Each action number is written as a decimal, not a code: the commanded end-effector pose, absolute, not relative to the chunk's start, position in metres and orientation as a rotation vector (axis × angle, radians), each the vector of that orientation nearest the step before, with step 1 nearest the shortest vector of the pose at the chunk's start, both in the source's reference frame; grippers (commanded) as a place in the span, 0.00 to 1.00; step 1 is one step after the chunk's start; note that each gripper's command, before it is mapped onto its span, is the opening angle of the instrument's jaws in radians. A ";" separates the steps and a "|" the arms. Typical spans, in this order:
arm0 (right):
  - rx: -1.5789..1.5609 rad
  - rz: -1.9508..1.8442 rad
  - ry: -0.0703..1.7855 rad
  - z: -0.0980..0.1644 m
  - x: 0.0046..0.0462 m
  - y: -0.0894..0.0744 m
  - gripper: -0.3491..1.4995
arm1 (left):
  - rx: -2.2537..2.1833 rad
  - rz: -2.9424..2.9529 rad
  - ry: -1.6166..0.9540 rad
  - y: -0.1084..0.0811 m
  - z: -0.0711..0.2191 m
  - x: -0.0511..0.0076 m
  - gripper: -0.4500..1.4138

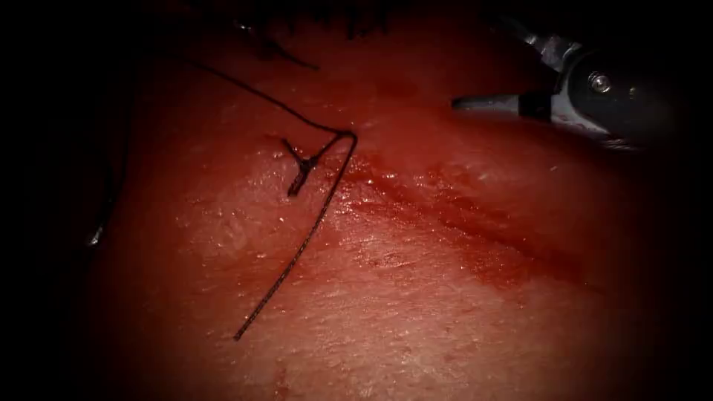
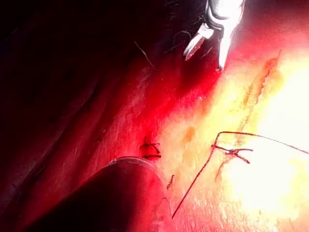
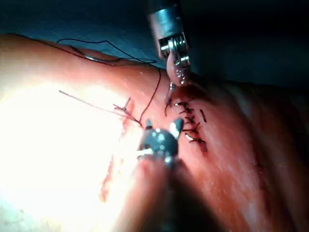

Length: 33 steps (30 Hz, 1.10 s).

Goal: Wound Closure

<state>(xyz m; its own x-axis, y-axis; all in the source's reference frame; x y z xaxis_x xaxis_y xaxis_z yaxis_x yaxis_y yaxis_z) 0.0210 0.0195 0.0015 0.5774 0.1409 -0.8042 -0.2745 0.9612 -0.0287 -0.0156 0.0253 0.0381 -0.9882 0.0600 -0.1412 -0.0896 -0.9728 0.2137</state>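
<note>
**Q:** What was the closure status?

**A:** On the tissue [image 1: 416, 334], a row of finished stitches [image 3: 190, 121] was in place. A further knot [image 1: 301, 167] sat at the upper-left end of the cut [image 1: 483, 223]. From there toward centre right the cut lay open, so most of that stretch was judged outstanding.

**Q:** Tool status?

**A:** The right tool [image 1: 490, 67], at upper right of the endoscope view, had its jaws wide apart and held nothing. The left tool [image 3: 177, 72] stood by the stitch row; its grip state could not be determined.

**Q:** Thread and needle?

**A:** The thread [image 1: 297, 252] ran from upper left to the knot, then down to a free end at lower centre. The needle was not positively identified. A glint [image 1: 96, 238] at the dark left edge may have been it.
</note>
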 end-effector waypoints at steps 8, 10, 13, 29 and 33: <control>-0.163 0.245 0.919 0.002 0.0227 0.019 0.83 | -0.685 2.791 0.074 0.022 0.037 -0.0188 0.81; -0.163 0.245 0.919 0.002 0.0227 0.019 0.83 | -0.768 2.696 0.077 0.022 0.036 -0.0193 0.80; -0.163 0.245 0.918 0.002 0.0228 0.019 0.83 | -0.886 2.545 0.119 0.023 0.034 -0.0192 0.71; -0.120 0.208 0.928 0.002 0.0192 0.018 0.70 | -1.157 2.430 0.147 0.020 0.031 -0.0257 0.51; -0.079 0.191 0.941 0.000 0.0156 0.016 0.69 | -1.242 2.427 0.129 0.017 0.029 -0.0275 0.50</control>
<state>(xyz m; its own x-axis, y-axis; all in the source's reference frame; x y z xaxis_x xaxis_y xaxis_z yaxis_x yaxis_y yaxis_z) 0.0154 0.0165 -0.0003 0.5690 0.1252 -0.8127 -0.1944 0.9808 0.0150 -0.0274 0.0163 0.0285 -0.5167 0.3157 -0.7959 -0.3940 -0.9129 -0.1063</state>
